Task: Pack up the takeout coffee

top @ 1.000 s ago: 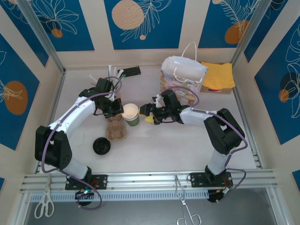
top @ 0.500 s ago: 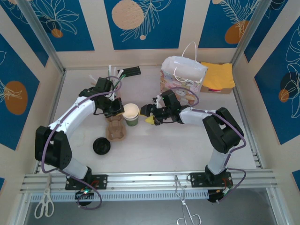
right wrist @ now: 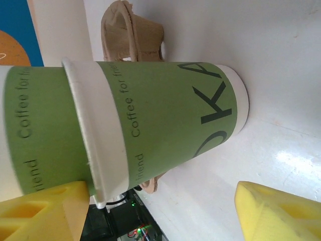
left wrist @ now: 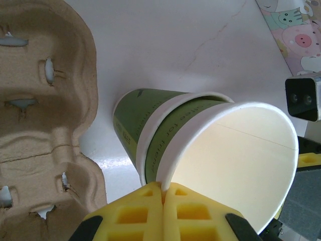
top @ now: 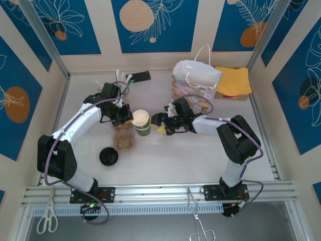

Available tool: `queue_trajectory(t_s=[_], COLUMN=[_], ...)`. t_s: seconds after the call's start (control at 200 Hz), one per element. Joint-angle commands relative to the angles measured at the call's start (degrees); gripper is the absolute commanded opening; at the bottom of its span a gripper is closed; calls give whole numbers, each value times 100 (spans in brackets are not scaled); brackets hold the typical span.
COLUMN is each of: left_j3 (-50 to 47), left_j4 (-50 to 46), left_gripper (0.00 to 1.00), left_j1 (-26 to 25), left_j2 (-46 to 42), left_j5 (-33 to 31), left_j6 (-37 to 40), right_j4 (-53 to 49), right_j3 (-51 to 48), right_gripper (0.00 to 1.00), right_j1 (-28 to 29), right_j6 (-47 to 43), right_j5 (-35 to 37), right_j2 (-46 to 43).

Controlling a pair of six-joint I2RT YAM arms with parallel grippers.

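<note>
Two green paper coffee cups are nested near the table's middle. The inner cup (top: 141,117) (left wrist: 235,150) (right wrist: 35,130) sits tilted and partly raised out of the outer cup (top: 144,130) (left wrist: 133,113) (right wrist: 170,110). My left gripper (top: 128,119) (left wrist: 164,188) is shut on the inner cup's white rim. My right gripper (top: 156,122) (right wrist: 160,193) is open at the outer cup's right side, its yellow fingers (right wrist: 45,211) spread wide beside the cup wall. A brown pulp cup carrier (top: 123,138) (left wrist: 40,100) (right wrist: 133,25) lies just left of the cups. A black lid (top: 109,156) rests in front of it.
A patterned gift bag (top: 195,83) with white handles stands at the back right, with a yellow cloth (top: 233,80) beside it. Straws and a dark packet (top: 131,77) lie at the back left. Scissors (top: 47,218) and tongs (top: 200,228) hang on the front rail.
The inner cup has risen and tilted a little out of the outer cup in my left gripper. My right gripper has shifted slightly down against the outer cup.
</note>
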Motion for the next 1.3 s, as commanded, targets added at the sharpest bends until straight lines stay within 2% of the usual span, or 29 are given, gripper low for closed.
queue_trajectory(t_s=[0.0,0.495,0.79,1.02,1.295], left_j3=[237,1019,1788,2083,1847], left_j4=[-144,-942,-1544,-1577,-1262], left_gripper=[0,0,0,0,0], left_j1=[51,31,-214,-866,-1993], left_j2=[-115,-288,-499,-553,-524], left_j5=[43,-389,-941,-1156,-1572], left_j6=[90,265,358,124,-327], right_j4=[-241,-1003,-2070,-2917,-3975], right_j3=[-49,168,233,79,-136], right_gripper=[76,77,89,100,99], right_j1=[-28,-106,-356,-779,-1551], right_j6=[-146,-479,-898,-1234,-1674], right_j5=[29,247,723,983,1108], right_j2=[-206,-945,-1943,-2953,-4166])
